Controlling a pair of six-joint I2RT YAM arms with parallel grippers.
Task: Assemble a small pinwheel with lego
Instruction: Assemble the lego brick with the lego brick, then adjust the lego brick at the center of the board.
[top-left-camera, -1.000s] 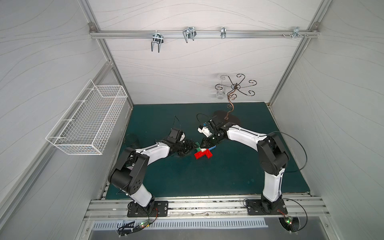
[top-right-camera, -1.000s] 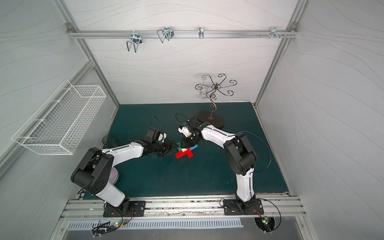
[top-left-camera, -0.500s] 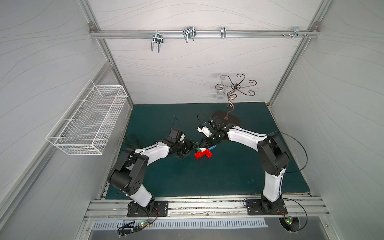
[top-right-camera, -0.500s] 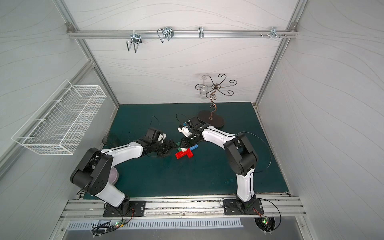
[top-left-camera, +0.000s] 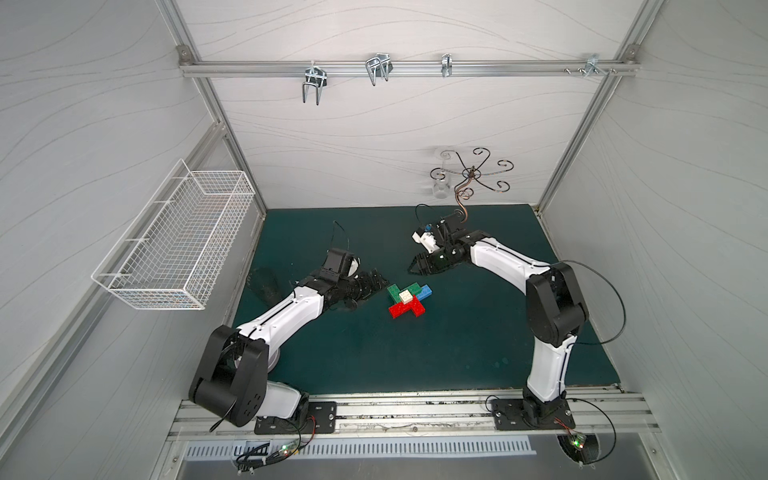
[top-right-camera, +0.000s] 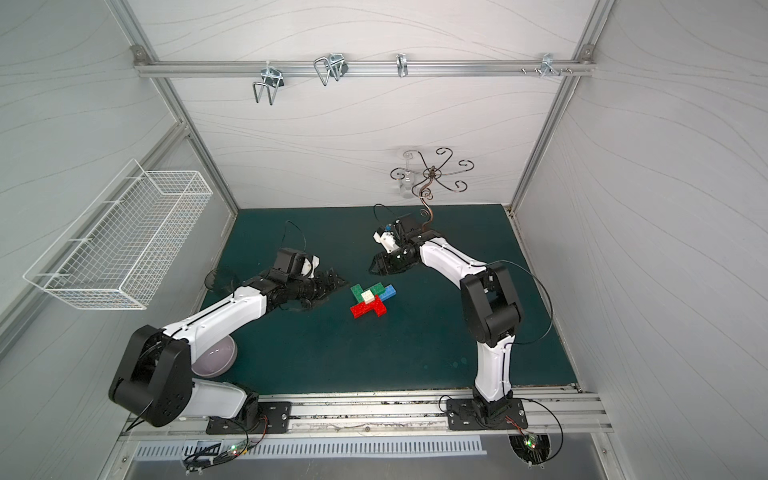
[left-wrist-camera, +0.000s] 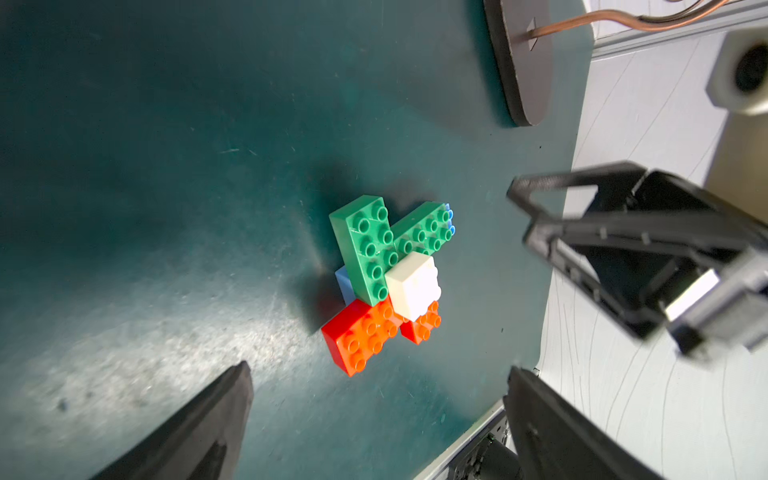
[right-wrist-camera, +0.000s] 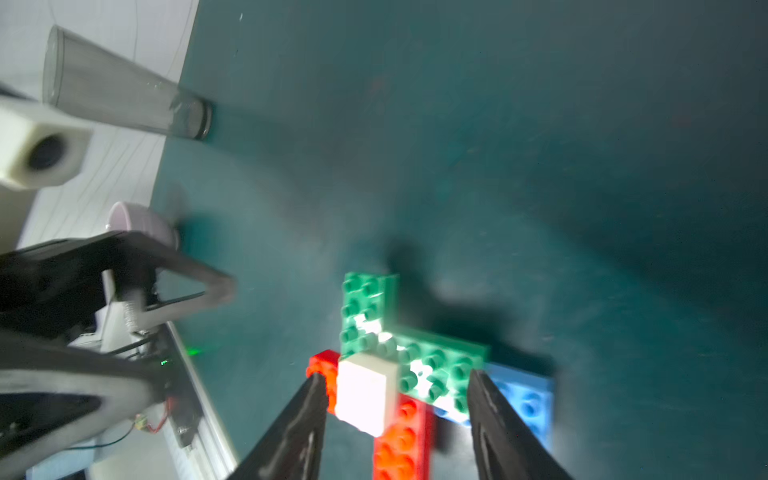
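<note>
The pinwheel (top-left-camera: 408, 300) (top-right-camera: 372, 301) lies flat on the green mat: two green arms, two red arms and blue bricks beneath, with a white square brick (top-left-camera: 406, 296) on its centre. My left gripper (top-left-camera: 376, 278) (top-right-camera: 336, 280) stands open just left of it, not touching. In the left wrist view the pinwheel (left-wrist-camera: 390, 282) lies beyond the wide-apart left gripper (left-wrist-camera: 379, 368). My right gripper (top-left-camera: 411, 269) (top-right-camera: 371, 269) hangs open just behind the pinwheel. In its wrist view the right gripper (right-wrist-camera: 395, 374) frames the white brick (right-wrist-camera: 365, 395) without gripping it.
A curly wire stand (top-left-camera: 469, 187) rises at the back behind the right arm; its dark base (left-wrist-camera: 519, 62) sits on the mat. A clear glass (right-wrist-camera: 124, 99) stands by the left mat edge, a purple bowl (top-right-camera: 214, 357) near the left arm's base. A wire basket (top-left-camera: 178, 245) hangs on the left wall.
Both grippers have opened and drawn a little away from the pinwheel, the right one back and up. The pinwheel now lies free on the mat.
</note>
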